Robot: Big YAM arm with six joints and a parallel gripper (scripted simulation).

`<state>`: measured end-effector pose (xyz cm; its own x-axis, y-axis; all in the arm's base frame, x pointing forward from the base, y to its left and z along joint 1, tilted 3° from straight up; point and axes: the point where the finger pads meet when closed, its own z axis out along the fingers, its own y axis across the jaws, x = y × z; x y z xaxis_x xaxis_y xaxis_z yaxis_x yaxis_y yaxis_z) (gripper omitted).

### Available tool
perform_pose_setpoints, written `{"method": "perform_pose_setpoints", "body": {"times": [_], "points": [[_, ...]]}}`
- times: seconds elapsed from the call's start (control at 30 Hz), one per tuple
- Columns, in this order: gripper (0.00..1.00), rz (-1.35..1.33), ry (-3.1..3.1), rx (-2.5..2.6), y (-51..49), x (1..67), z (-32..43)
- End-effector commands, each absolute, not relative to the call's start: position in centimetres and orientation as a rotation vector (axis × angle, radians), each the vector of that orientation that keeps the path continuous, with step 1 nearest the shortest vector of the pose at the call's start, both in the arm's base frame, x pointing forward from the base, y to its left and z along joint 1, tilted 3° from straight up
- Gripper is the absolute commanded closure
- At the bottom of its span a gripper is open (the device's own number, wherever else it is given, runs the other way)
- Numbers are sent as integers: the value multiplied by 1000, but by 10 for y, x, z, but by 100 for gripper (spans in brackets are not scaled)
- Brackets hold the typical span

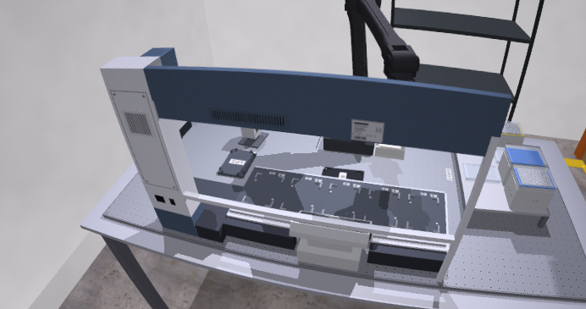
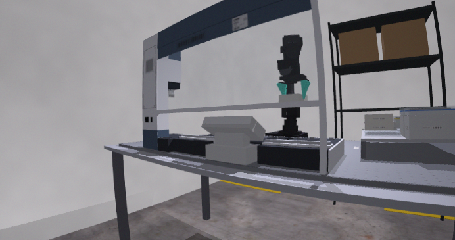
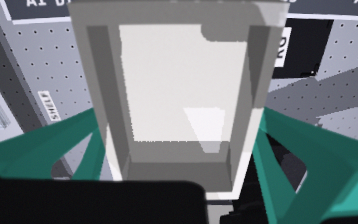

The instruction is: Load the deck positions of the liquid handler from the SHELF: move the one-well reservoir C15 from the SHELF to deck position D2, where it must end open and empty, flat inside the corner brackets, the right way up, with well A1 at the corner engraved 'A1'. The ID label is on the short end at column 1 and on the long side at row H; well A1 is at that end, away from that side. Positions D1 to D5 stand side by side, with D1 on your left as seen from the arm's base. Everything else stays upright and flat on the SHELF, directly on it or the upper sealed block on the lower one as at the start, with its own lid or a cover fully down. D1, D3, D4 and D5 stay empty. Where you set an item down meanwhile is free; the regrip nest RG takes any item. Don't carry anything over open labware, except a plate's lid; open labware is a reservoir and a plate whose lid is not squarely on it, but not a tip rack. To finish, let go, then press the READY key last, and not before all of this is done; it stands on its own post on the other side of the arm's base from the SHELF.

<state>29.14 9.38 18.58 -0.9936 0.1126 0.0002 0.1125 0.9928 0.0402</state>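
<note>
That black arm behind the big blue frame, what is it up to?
The black arm is carrying a pale, open one-well reservoir, clamped between the teal fingers of its gripper. It holds the trough in the air behind the machine's blue beam, above the table between the side shelf and the dark deck. The deck's marked positions look unoccupied so far.

the arm (image 1: 383,30) is matte black throughout — blocky, square-edged links with chunky joint housings and a stepped black column (image 2: 291,121) at its foot. the gripper (image 2: 293,89) carries two teal fingers, wedge-shaped with triangular cut-outs — set on a black body (image 3: 90,202). no cables, screws or markings can be made out.
</note>
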Motion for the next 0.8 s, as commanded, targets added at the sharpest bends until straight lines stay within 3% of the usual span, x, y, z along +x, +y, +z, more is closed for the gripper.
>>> {"method": "perform_pose_setpoints", "body": {"times": [0.0,0.77], "points": [[100,106,3056,158,96,322,212],[100,100,3055,158,90,371,212]]}}
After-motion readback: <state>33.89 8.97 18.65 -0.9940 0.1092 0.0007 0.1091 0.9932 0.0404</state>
